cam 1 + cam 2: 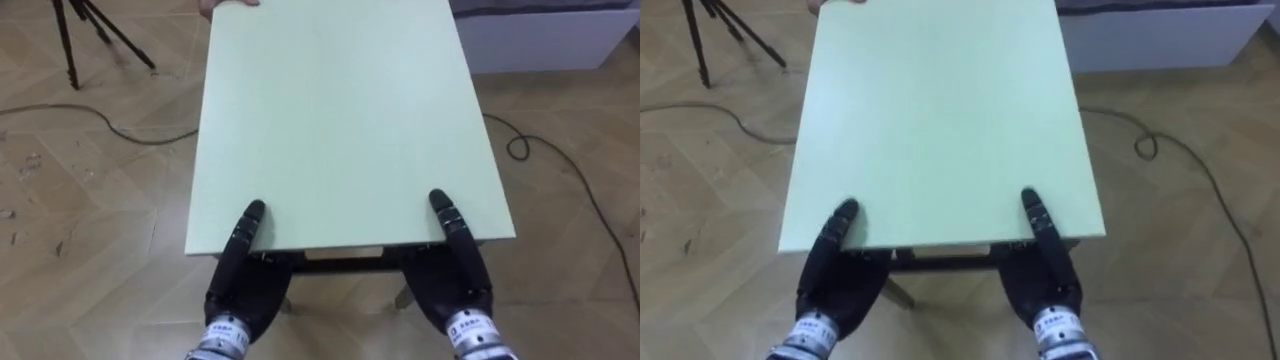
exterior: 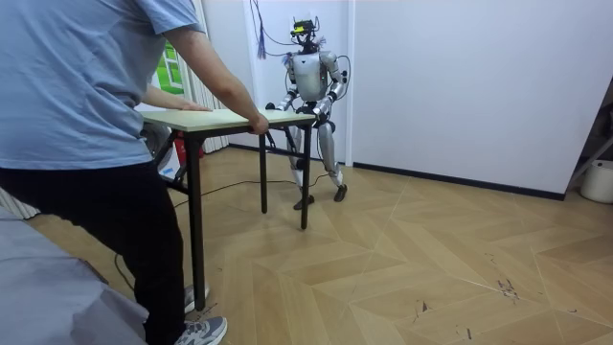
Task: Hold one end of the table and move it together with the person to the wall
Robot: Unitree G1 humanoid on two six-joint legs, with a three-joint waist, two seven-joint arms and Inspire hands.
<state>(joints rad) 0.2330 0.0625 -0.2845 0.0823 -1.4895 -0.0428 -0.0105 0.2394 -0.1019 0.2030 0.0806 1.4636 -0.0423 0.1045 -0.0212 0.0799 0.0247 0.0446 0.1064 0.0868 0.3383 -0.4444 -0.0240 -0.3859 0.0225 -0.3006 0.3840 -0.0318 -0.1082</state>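
Table (image 1: 330, 120) sat between robot and person (image 2: 86, 96), its long axis running away from the robot. Left hand (image 1: 238, 285) and right hand (image 1: 456, 282) each pinched the near edge. A thumb lay flat on the top and the other fingers went under it, hidden, so how deep they hooked could not be told. The hands were well apart, one near each near corner.

Risks:
- The thumbs reached only a little way onto the top, so a quick pull from the person could probably slip the edge out of the robot's hold.
- A cable (image 1: 560, 170) trailed on the floor at the robot's right and a tripod (image 1: 90, 30) stood far left. A table leg or foot could catch either if the carry drifted sideways.
- Uneven pace would tilt or twist the top.

Eye views showed the thumb placement and the floor clutter, plus only a sliver of the person's hand (image 1: 225, 4) at the far edge. The room view showed both of the person's hands on the far end, the robot standing upright by a white wall, and the dark table legs (image 2: 194, 220). Whether the legs were off the floor could not be told.
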